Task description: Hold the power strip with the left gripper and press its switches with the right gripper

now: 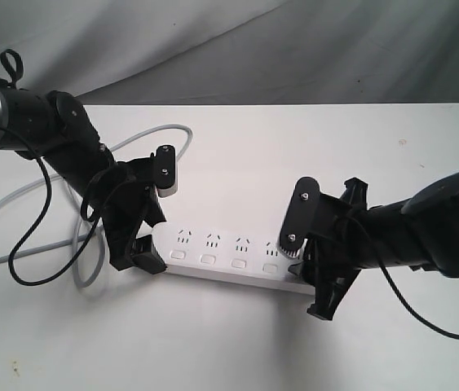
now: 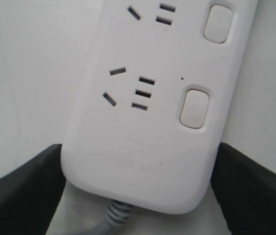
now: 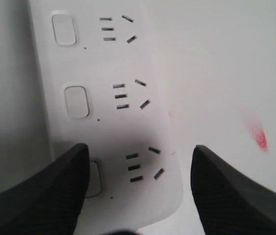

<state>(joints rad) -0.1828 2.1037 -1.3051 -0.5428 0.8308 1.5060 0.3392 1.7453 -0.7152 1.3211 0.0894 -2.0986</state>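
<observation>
Strip: long axis left–right on worktop, cord end left, clamped across its width by left end effector; right end effector, jaws apart, over the right end, one finger overlapping the end switch.

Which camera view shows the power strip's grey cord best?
The exterior view: the cord loops wide across the table. The left wrist view shows only its stub leaving the power strip; the right wrist view shows none.
</observation>
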